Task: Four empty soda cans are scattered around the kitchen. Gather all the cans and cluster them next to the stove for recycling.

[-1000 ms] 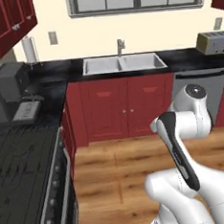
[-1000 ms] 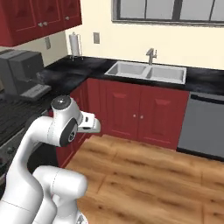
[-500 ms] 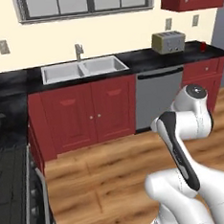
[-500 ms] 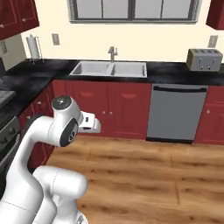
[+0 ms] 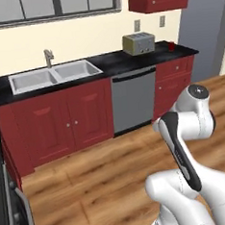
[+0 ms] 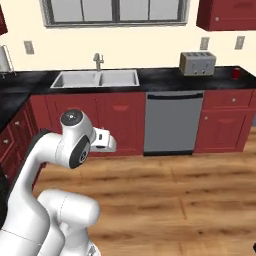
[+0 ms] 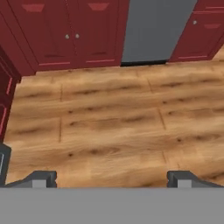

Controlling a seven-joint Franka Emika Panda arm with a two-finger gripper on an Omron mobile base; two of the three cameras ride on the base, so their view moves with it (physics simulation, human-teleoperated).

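A kitchen with dark red cabinets (image 6: 120, 117), a black marbled counter (image 6: 160, 77) and a plank wood floor (image 6: 190, 195) runs along a cream wall, with a window (image 6: 115, 11) above it. At the far left of the right base view a paper towel roll (image 6: 4, 59) stands on the counter, with a wall outlet (image 6: 28, 47) beside it. Next comes a double steel sink (image 6: 96, 78) set into the counter, its faucet (image 6: 98, 61) rising behind the basins. Right of the sink, under the counter, sits a grey dishwasher (image 6: 173, 122) with a dark handle across its top. On the counter above and to its right stands a silver toaster (image 6: 197, 63), below two more outlets and a red wall cabinet (image 6: 227, 15). Farther right, near the end of the counter, a small red can (image 6: 236, 73) stands upright, well apart from the toaster; the left base view shows it too, at the counter's far corner (image 5: 171, 45). A tall grey appliance side (image 5: 203, 29) rises past that corner in the left base view.

At the lower left edge of the left base view a strip of the stove (image 5: 20, 216) front shows, with dark knobs.

The white arm is folded above the floor, well away from the counter. In the hand view the gripper (image 7: 111, 177) looks down at bare floorboards, its fingertips (image 7: 41, 178) spread wide with nothing between them.
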